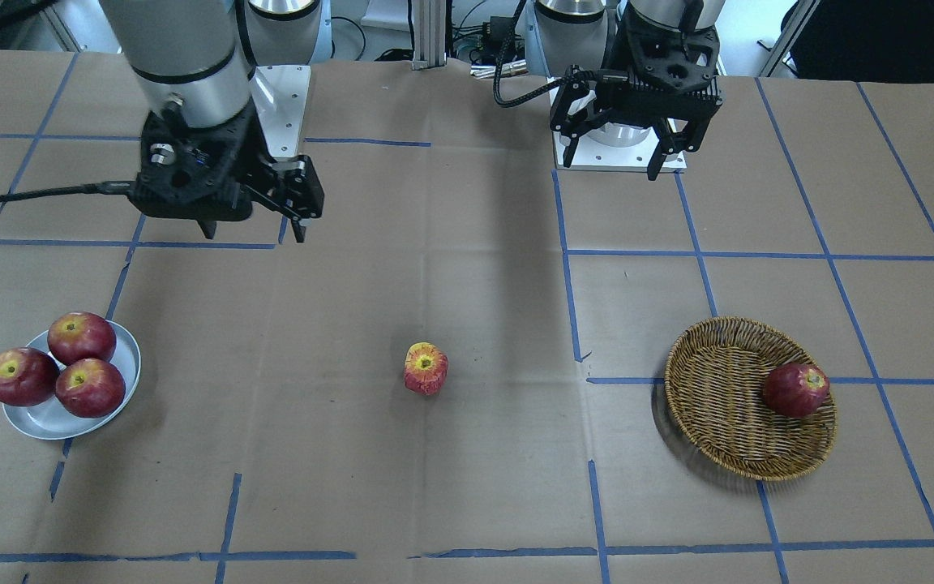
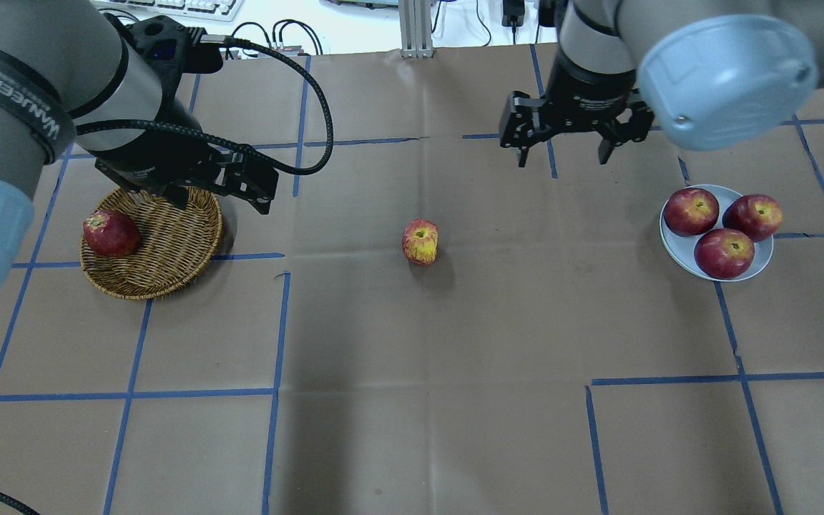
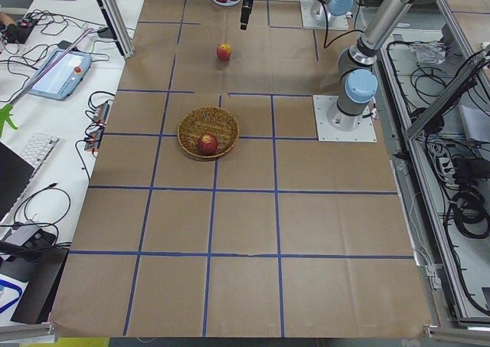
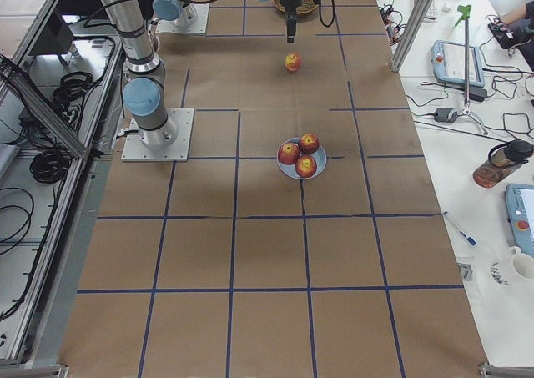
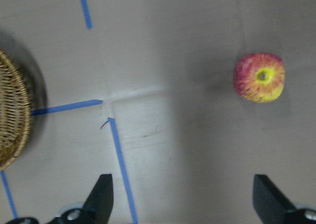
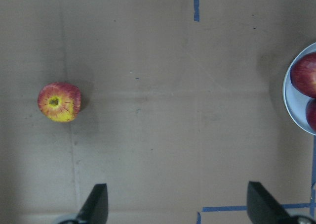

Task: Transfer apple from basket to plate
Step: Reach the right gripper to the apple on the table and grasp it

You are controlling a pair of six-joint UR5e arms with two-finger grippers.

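The apple (image 2: 420,242) – the paler, streaky red-orange one with a yellow-green patch round its stem hollow – stands on the bare paper-covered table (image 2: 412,400) near the middle of the overhead view, stem hollow up. It is in neither the basket (image 2: 169,247) nor the plate (image 1: 41,420), and it lies between them, well apart from both. In the overhead view the wicker basket sits at the left of the frame with one darker red apple (image 2: 111,233) against its left rim. The white plate sits at the right and carries three dark red apples (image 2: 724,252) that touch one another; one overhangs the rim. The left gripper (image 1: 611,166) hangs above the table with its fingers spread wide and nothing between them. From overhead it is over the upper right edge of the basket. Its wrist camera shows the basket's rim at the left edge of the frame and the apple at the upper right, clear of both fingertips. The right gripper (image 2: 563,159) is released too – jaws wide apart and empty – and it hovers in the upper right-centre of the overhead view, between the apple and the plate but further up the frame than either. Its wrist camera has the apple at the left of the frame and a slice of the plate with two dark apples at the right edge. Blue tape lines (image 2: 276,322) mark the brown paper into squares.
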